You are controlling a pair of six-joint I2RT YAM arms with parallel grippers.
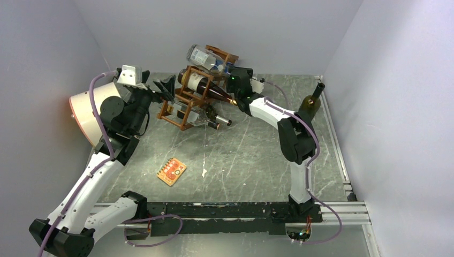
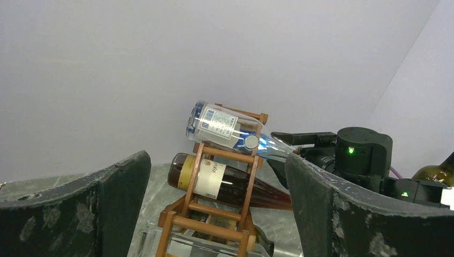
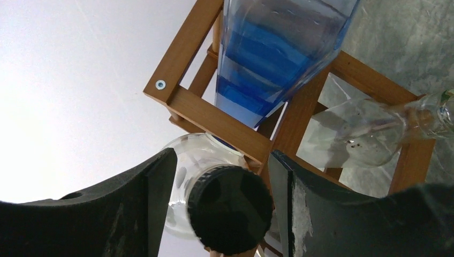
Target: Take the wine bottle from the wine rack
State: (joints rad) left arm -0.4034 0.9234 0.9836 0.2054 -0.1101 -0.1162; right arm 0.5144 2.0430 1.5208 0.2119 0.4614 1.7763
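Wine bottle (image 1: 203, 56), blue-tinted clear glass with a black cap (image 3: 230, 210), is lying in the top cell of the wine rack (image 2: 198, 182). Its white label (image 2: 218, 123) is showing a barcode; the text is illegible. Right gripper (image 3: 222, 158) is bracketing the cap, clamping uncertain. Left gripper (image 2: 217, 160) is gaping, empty.

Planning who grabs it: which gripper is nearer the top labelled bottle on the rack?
Right. The right gripper sits at the top bottle's neck end; the left gripper hangs open off the wine rack's opposite side, apart from it.
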